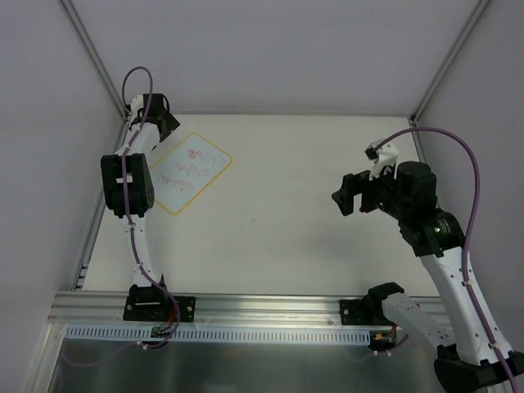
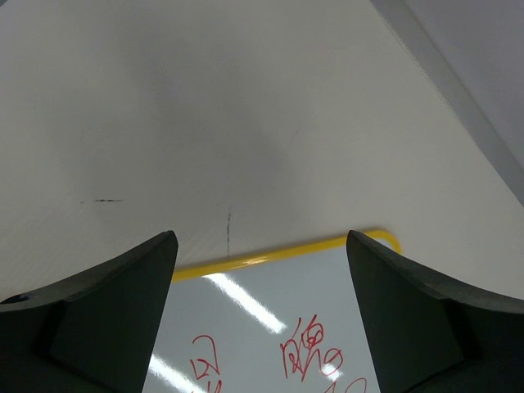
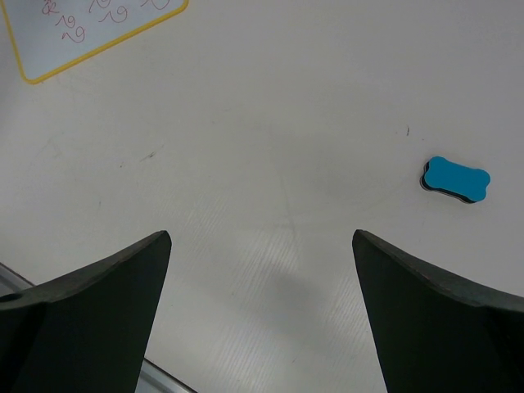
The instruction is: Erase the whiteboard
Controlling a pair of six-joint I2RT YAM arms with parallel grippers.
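The whiteboard (image 1: 190,173) lies flat on the white table (image 1: 286,237), in its far left part, turned so that its corners point toward the table's edges. It has a thin yellow rim and red scribbles (image 1: 193,164) across its white face.

The left gripper (image 1: 157,117) hangs over the far left corner of the table, just past the board's far left edge. In the left wrist view its two dark fingers (image 2: 106,319) stand wide apart with nothing between them, so the pincer is open and empty. The board's yellow rim runs across the gap between the fingers, and one rounded corner shows close to the right-hand finger. The red marks sit low in that view, between the fingers; bare table fills the area beyond the rim. The fingertips do not touch the board but hover higher than it.

The right gripper (image 1: 354,195) is raised above the right half of the table, well apart from the board. Its jaws are also spread wide and hold nothing. In the right wrist view the board shows only as a corner at the top left (image 3: 90,33), and a small blue eraser (image 3: 455,179) lies on the table to the right, apart from both fingers
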